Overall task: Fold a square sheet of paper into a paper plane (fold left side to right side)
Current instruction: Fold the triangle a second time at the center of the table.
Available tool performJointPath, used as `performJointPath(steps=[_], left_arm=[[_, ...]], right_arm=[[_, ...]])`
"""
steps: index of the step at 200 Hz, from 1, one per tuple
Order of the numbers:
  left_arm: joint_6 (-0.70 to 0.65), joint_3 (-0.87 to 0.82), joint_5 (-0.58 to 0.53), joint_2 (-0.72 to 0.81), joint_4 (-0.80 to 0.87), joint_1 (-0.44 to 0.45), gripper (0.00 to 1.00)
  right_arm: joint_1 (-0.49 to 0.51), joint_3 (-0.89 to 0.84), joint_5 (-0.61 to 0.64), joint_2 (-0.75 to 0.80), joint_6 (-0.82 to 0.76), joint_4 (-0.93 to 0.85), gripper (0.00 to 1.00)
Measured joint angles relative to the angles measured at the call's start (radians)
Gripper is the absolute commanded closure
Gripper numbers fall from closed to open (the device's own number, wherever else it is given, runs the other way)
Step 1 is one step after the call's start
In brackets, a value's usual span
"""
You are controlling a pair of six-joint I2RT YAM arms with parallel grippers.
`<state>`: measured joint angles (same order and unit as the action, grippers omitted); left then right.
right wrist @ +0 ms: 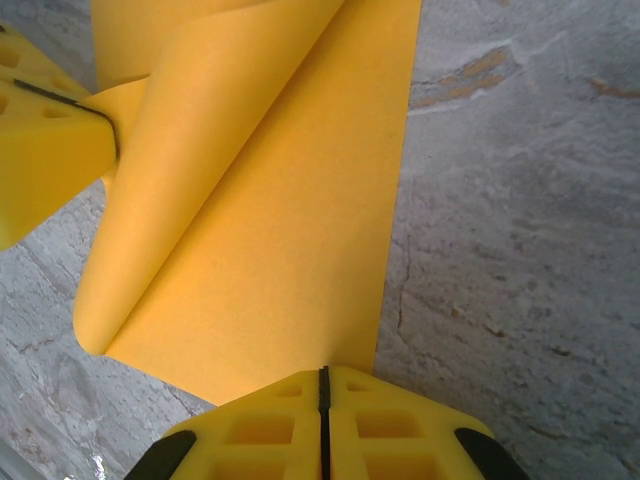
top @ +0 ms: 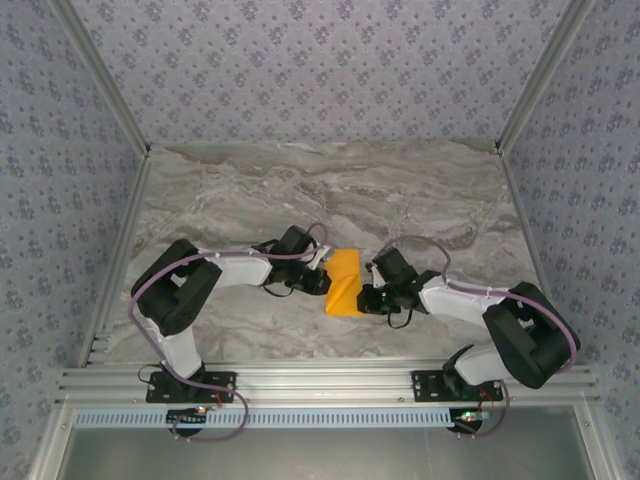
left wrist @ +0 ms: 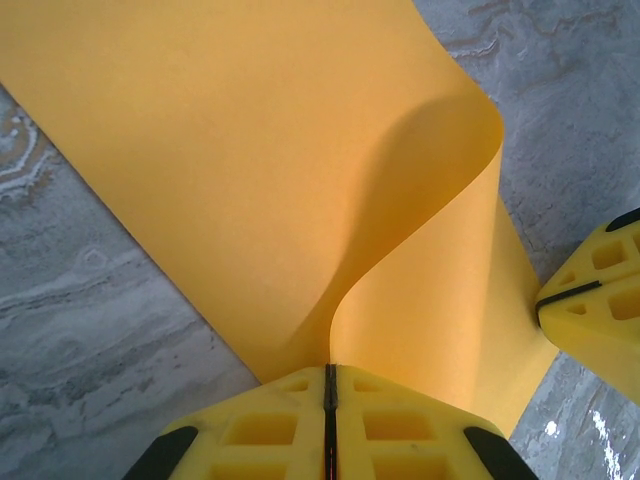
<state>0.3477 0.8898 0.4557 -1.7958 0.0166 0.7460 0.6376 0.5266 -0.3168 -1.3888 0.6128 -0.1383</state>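
**Q:** You're driving this from afar, so where is the paper relative to your grippers?

**A:** On the overhead cam the square sheet of paper is dead centre on the marble table, sandwiched between my two arms. Its long axis runs roughly 12 to 6, tipped a bit. My left gripper is on its 9 o'clock edge and my right gripper is on the 3-to-4 o'clock edge. Both are touching it, so neither one is nearer.

**Q:** Jaws?

**A:** Both are pressed together on the paper. On the left wrist cam the fingers meet in a thin seam. The sheet comes straight out of it, then bulges up and curls over toward 1 o'clock. The right wrist cam shows the same kind of seam, clamped on the sheet's near edge, with a rolled lip off at 9 o'clock.

**Q:** So what does the next move hinge on?

**A:** My guess is the 9 o'clock edge has to travel over toward 3 o'clock, onto the right gripper's side. Count: one sheet, two grippers, nothing dart-shaped yet.
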Motion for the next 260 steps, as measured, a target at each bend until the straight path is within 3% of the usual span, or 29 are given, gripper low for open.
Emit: performJointPath(steps=[213, 260], left_arm=[[-0.007, 0.019, 0.005, -0.022, -0.003, 0.000, 0.91], [-0.008, 0.024, 0.007, -0.028, -0.008, 0.000, 0.91]], right_arm=[[0.005, 0.004, 0.004, 0.000, -0.006, -0.007, 0.89], [-0.033, 0.006, -0.031, 0.054, -0.018, -0.023, 0.89]])
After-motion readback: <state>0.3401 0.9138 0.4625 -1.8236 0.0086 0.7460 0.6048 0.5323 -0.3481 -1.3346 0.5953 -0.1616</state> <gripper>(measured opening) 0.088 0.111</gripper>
